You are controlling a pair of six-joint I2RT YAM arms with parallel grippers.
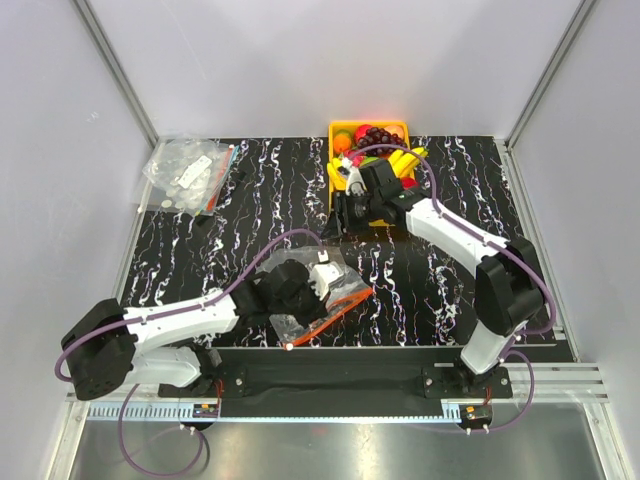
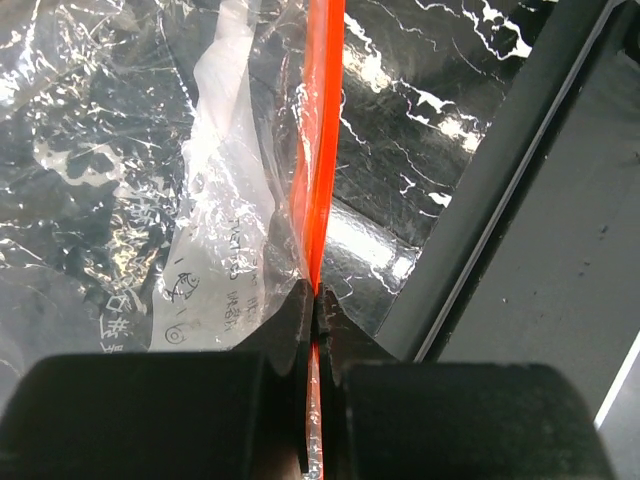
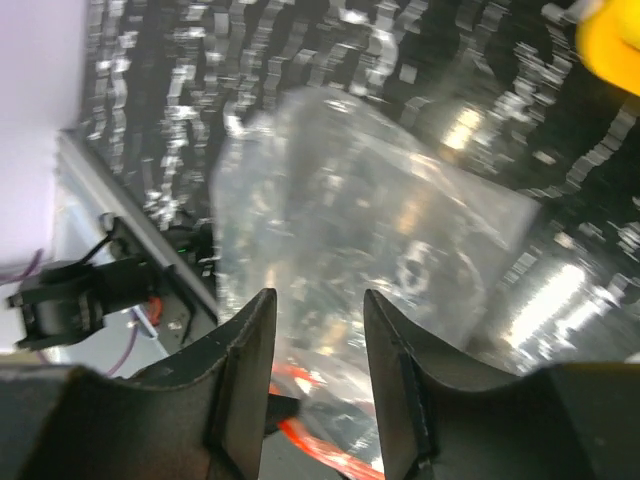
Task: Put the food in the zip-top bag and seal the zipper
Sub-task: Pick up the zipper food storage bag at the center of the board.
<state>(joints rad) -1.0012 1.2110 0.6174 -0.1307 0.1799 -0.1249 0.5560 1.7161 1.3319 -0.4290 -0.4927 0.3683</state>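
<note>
right tool (image 3: 317,305): fingers apart | zip-top bag (image 3: 380,230): blurred, beyond | zipper (image 3: 322,447): below

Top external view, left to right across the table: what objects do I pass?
pile of clear packets → zip-top bag → yellow tray

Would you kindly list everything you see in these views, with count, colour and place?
zip-top bag: one, clear, on the table's near side
zipper: one, red-orange, along the bag's mouth
tray: one, yellow, at the table's far edge
food: several pieces, mixed colours, in the tray
packets: one pile, clear with white labels, far left corner
table: one, black with white veins
left gripper: one, black, shut on the zipper
right gripper: one, black, open, at the tray's near end
</note>
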